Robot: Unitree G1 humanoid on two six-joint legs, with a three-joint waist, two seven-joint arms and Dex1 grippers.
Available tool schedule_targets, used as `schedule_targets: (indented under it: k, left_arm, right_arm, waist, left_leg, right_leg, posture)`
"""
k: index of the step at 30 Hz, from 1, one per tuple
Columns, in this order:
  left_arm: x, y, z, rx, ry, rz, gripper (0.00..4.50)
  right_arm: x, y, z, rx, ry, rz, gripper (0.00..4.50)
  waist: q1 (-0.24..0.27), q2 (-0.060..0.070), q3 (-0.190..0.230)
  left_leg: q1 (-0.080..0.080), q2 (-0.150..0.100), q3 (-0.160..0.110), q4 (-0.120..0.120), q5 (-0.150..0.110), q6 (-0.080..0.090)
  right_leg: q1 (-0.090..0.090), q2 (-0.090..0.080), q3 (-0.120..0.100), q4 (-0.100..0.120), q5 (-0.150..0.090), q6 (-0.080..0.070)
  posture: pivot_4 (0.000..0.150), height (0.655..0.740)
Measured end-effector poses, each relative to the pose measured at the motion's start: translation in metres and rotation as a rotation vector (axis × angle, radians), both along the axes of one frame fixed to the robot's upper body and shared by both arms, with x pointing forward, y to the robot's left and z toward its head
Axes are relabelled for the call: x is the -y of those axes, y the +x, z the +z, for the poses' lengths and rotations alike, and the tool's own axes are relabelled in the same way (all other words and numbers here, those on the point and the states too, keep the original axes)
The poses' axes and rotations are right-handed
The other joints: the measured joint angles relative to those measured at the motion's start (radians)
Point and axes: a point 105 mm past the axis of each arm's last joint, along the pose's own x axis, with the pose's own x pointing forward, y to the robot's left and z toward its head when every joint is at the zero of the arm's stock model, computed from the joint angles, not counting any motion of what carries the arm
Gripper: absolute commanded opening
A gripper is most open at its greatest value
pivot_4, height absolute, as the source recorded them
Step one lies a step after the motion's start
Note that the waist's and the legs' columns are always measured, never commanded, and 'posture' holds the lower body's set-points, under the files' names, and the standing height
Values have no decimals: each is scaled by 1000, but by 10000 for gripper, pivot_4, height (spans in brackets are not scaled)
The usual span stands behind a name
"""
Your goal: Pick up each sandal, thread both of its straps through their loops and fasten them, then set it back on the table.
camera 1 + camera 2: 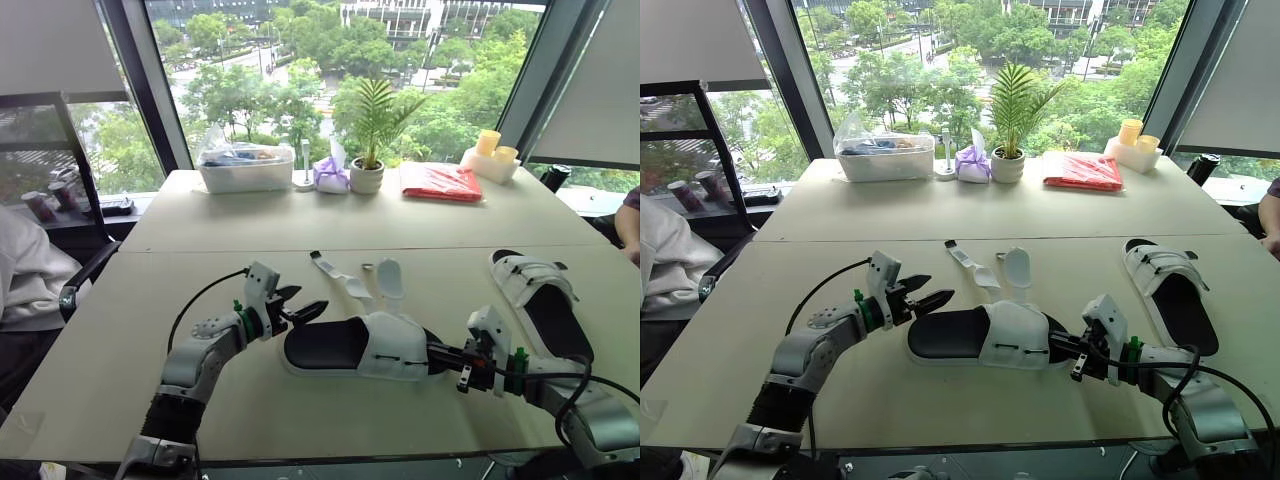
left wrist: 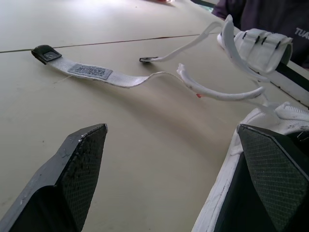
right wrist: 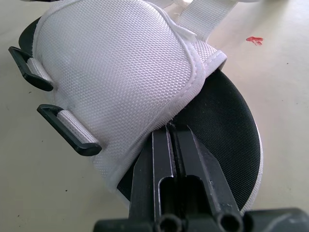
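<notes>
The white-strapped, black-soled sandal [image 1: 540,295] at three o'clock is judged fastened; the central sandal [image 1: 370,345] is left unthreaded; left fingers [image 2: 84,159] spread, right fingers [image 3: 161,154] pressed together.

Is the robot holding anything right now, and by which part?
The right gripper is shut, holding nothing, its tips against the edge of the middle sandal's white upper. The left gripper is open, holding nothing.
</notes>
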Motion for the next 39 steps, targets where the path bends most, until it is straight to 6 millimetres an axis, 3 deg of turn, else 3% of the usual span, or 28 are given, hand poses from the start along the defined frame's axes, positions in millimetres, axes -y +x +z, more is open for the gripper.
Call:
schedule_targets:
  k: [6, 39]
  left_arm:
    - [1, 4, 9, 23, -1, -12, 44475]
    - [-1, -2, -2, -8, 0, -14, 44475]
  right_arm:
    - [-1, 0, 0, 11, -9, 3, 0]
    - [-12, 11, 0, 27, 11, 20, 0]
  waist:
    - [-1, 0, 0]
    - [-6, 0, 0]
  left_leg:
    - [0, 0, 0, 0, 0, 0]
    - [1, 0, 0, 0, 0, 0]
  right_leg:
    - [0, 0, 0, 0, 0, 0]
    - [-1, 0, 0, 0, 1, -1]
  posture:
    - [1500, 7388]
    - [1500, 7388]
